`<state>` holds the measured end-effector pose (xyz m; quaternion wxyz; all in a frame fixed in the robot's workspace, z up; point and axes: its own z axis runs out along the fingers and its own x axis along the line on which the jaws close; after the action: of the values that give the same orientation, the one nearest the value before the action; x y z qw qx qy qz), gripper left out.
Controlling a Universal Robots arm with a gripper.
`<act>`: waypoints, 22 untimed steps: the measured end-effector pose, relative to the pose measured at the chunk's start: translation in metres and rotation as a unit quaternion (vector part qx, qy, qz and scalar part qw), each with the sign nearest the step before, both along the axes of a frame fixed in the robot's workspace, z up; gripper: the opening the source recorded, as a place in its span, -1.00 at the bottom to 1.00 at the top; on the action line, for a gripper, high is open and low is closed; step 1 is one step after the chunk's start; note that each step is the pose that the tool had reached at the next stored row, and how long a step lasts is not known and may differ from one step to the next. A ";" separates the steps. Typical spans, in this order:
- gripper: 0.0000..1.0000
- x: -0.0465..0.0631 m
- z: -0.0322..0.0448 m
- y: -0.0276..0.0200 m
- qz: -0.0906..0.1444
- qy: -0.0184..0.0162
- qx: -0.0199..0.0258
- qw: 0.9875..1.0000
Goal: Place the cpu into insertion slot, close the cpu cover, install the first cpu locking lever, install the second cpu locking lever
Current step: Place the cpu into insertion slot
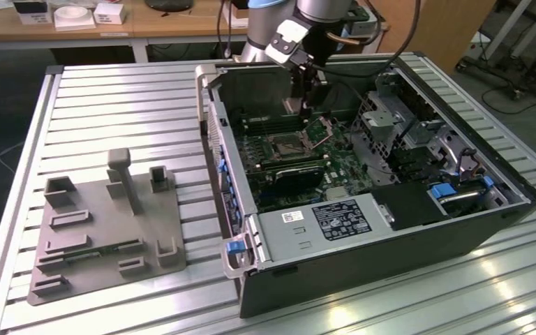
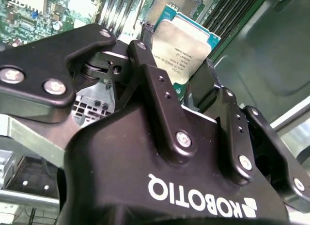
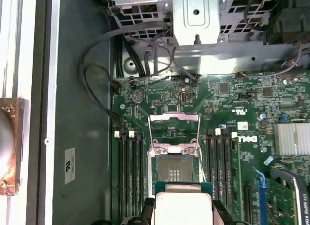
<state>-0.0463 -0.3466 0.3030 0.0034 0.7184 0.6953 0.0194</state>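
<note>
Gripper [image 2: 177, 60] clamps the cpu [image 2: 183, 40] between its fingers, near the insertion slot [image 3: 175, 169], cpu cover [image 3: 174, 119] raised.

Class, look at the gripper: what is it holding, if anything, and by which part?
The gripper holds the cpu, pinched between its fingers by two opposite edges.

White lettering [image 2: 201, 203] runs across the black body of the hand [image 2: 177, 57], fine print covers the metal top of the cpu [image 2: 183, 43], a white logo [image 3: 244, 137] sits on the green motherboard [image 3: 218, 96], and a printed sticker [image 3: 70, 166] clings to the case wall [image 3: 82, 113].
</note>
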 end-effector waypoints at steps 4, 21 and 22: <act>0.08 0.000 -0.0073 0.0029 -0.001 0.001 0.000 1.000; 0.08 0.002 -0.0382 0.0060 0.002 0.002 0.000 1.000; 0.08 0.002 -0.0399 0.0059 0.003 0.002 0.000 1.000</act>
<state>-0.0439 -0.3407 0.2631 0.0017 0.7161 0.6978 0.0175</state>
